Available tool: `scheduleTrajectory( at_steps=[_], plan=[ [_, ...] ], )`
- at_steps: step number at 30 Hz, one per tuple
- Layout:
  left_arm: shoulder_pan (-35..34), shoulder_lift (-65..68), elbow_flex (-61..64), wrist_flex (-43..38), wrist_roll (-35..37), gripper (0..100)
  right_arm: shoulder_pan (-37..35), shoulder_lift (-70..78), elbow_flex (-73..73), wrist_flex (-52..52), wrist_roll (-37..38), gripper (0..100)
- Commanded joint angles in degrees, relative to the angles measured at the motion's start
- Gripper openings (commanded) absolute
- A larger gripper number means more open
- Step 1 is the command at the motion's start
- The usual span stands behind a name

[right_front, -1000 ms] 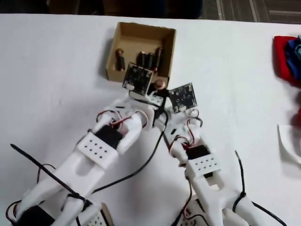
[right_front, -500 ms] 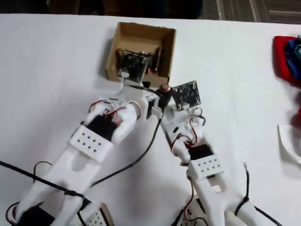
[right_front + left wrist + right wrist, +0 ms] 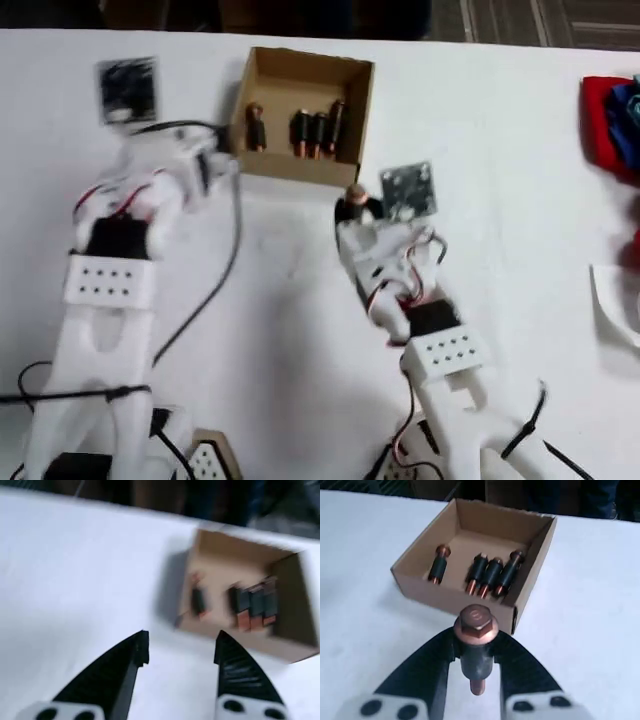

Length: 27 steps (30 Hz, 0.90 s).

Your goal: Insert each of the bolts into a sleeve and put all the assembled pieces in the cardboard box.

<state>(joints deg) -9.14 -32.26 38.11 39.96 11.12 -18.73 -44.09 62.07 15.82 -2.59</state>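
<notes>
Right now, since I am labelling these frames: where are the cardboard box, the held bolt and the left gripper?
cardboard box [image 3: 451,596]: right wrist view, front wall.
held bolt [image 3: 476,624]: right wrist view, hexagonal head.
left gripper [image 3: 182,644]: left wrist view, midway between its fingertips.

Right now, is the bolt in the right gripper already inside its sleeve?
Yes, inserted. Held in the right gripper, the bolt shows its copper head above the black sleeve and its tip poking out below.
</notes>
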Motion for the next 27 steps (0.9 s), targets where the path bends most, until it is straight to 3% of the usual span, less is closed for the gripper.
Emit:
scheduleTrajectory(
  at_steps=[1, 10, 17, 20, 27],
  plan=[
    [-8.88, -1.67, 7.78, -4.31, -4.48, 22, 2.15, 8.13, -22.42, 7.87, -1.05, 1.9],
    [-16.7, -1.58, 23.52, -19.08, -7.91, 22, -0.13, 61.05, -97.32, 39.34, -2.99, 1.9],
    [-16.44, -1.58, 30.46, -27.78, -7.74, 22, -3.03, 98.15, -147.87, 50.33, -6.42, 1.9],
    [-16.35, -1.58, 30.73, -27.52, -7.65, 22, -3.82, 106.51, -154.9, 49.27, -6.42, 1.9],
    [-16.35, -1.49, 30.81, -27.52, -7.74, 22, -4.35, 109.67, -149.89, 41.27, -6.77, 1.9]
  ],
)
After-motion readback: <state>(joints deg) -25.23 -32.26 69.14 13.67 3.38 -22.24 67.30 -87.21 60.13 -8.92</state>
